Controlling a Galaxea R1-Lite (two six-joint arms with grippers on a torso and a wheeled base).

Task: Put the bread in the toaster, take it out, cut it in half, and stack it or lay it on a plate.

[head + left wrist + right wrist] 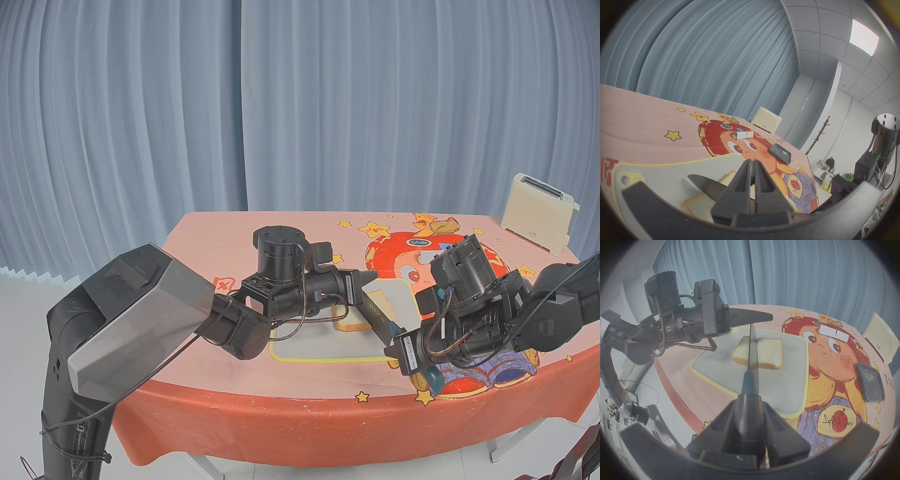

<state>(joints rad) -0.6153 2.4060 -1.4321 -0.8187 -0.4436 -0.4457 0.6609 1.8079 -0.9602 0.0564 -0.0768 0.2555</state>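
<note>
A slice of white bread (768, 352) lies flat on a grey cutting board (781, 387) with a yellow rim. My right gripper (749, 402) is shut on the teal handle of a knife (753, 349). Its blade stands on edge across the middle of the slice. My left gripper (765, 316) is shut with nothing in it and hovers level just above the far side of the bread. In the head view the bread (350, 324) peeks out between the left gripper (369, 279) and the right gripper (403, 340). The cream toaster (539, 212) stands at the table's far right corner.
A small dark rectangular tray (870, 380) lies on the cartoon tablecloth between the board and the toaster (882, 338). The board (312, 347) sits near the table's front edge. Blue curtains hang behind the table.
</note>
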